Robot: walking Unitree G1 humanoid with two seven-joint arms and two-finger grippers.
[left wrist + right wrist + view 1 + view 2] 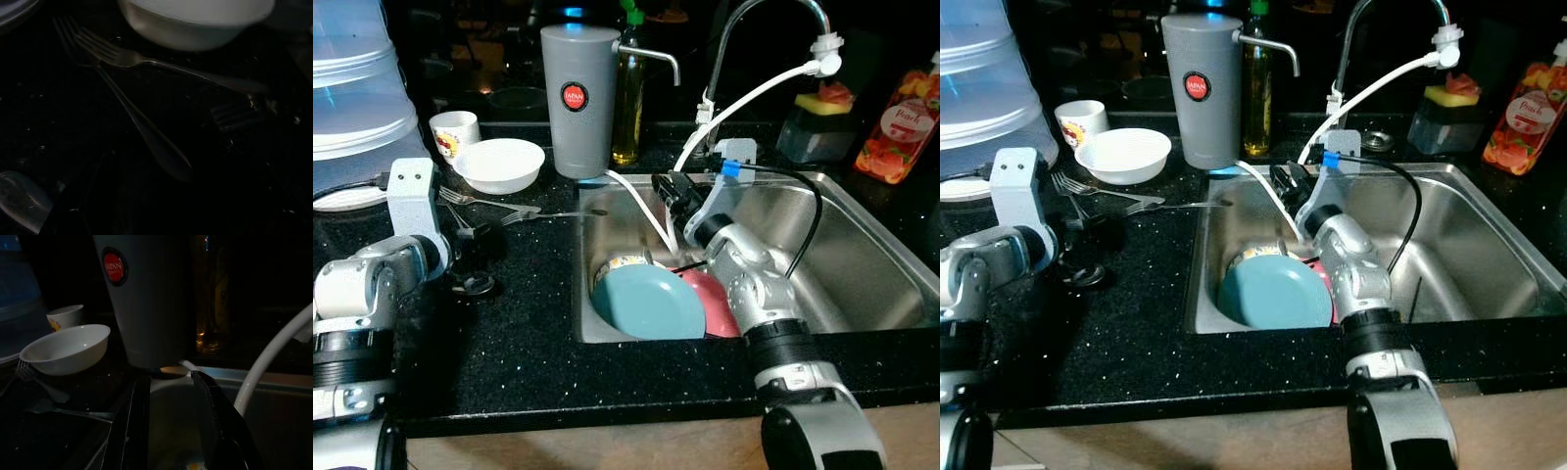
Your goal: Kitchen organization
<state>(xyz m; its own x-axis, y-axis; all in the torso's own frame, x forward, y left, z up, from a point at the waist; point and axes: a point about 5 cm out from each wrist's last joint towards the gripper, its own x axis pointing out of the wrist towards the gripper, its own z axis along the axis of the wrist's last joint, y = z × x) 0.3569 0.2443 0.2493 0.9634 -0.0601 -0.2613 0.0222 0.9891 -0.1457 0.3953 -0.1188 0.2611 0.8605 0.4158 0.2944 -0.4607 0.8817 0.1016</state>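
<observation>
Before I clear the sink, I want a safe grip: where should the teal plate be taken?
Take the teal plate by its raised upper rim, from above. It leans tilted over the pink plate, so that edge probably stands free. The right claw hangs open over the sink.

We see our right gripper (1285, 183) raised over the steel sink (1474, 250), near the white hose (1371, 96); a teal plate (1276, 293) lies below in the basin; forks (1102, 196) lie on the black counter (1116, 323) beside a white bowl (1123, 155), just in front of our left arm (999, 245)
</observation>
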